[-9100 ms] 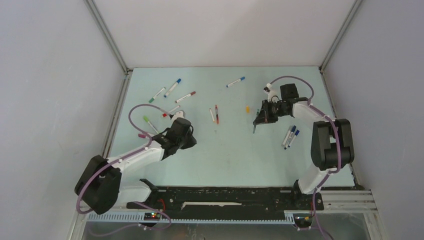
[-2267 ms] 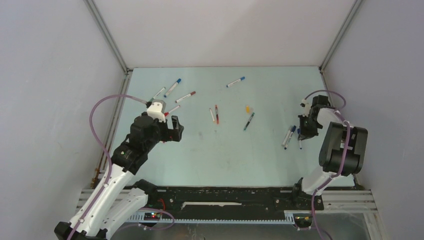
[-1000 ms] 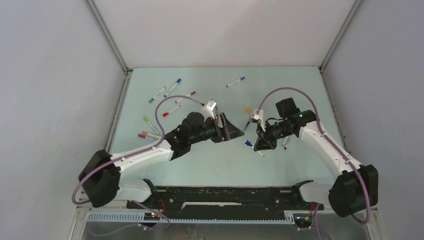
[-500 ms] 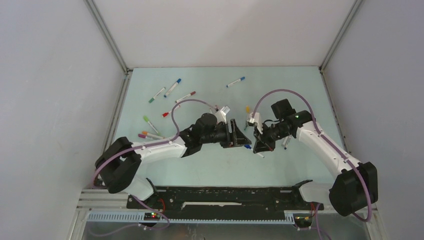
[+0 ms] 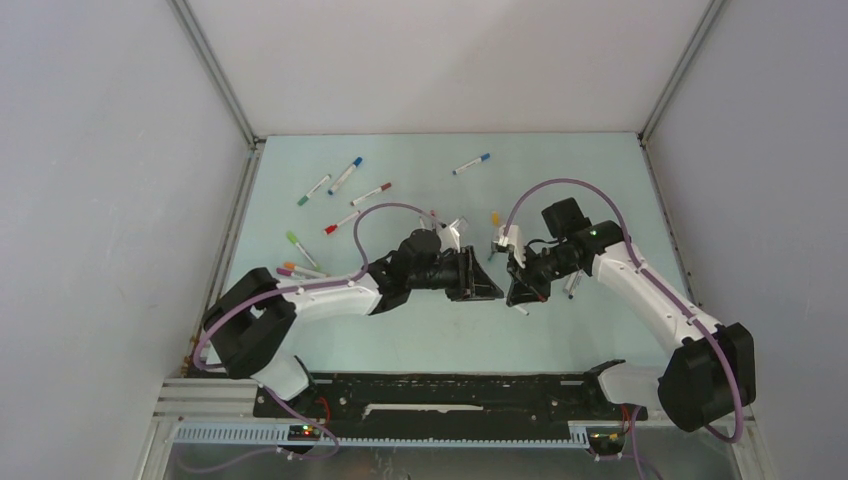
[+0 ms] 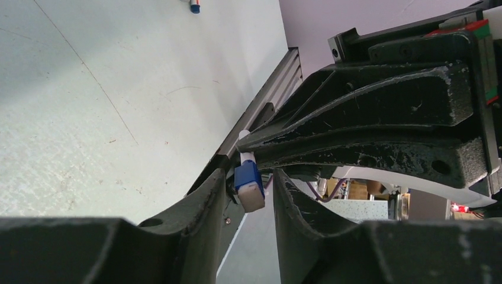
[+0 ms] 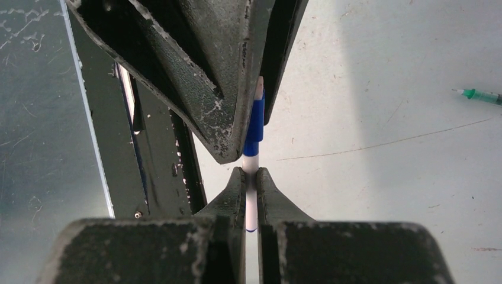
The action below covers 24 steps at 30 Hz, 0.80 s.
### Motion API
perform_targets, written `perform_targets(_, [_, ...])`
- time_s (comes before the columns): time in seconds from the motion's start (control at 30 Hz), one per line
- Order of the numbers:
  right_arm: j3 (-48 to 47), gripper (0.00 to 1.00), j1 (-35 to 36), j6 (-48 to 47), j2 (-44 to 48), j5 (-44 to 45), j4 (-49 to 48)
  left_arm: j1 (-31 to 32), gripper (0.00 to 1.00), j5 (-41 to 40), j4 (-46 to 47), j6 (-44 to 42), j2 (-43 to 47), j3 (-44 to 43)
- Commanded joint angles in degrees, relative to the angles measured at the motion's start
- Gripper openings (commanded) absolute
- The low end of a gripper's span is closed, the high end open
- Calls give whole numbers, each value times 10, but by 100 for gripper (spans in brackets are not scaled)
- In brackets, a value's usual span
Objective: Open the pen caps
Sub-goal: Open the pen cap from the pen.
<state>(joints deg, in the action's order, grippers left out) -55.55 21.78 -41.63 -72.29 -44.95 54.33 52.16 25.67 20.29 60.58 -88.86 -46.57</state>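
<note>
Pen cap [image 6: 249,188], blue: still on its pen, raised above mid-surface between both arms. Surface [image 5: 450,340]: pale green, more capped pens [image 5: 345,175] lying far left. Right hand [image 7: 251,173]: clenched on the white barrel [image 7: 251,161], anchoring it for the pull. Left hand [image 6: 248,177]: fingers flank the pen cap, gap on both sides; no firm grip yet

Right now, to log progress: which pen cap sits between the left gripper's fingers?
The blue cap on the white pen that the right gripper clamps; it alone sits between the left gripper's fingers, while the other caps lie on the table.
</note>
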Motion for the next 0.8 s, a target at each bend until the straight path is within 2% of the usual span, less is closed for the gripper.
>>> perform_targets(0.0, [-1,0,6,-4,-5,1,-6,4,36,19,23,3,-5,-41])
perform_targets(0.5, [-1,0,12,-9,-6,2,-1,5,26,37,29,0,-16,-43])
perform_targets(0.77, [-1,0,15,-14,-7,1,2,4,36,46,44,9,-20,-43])
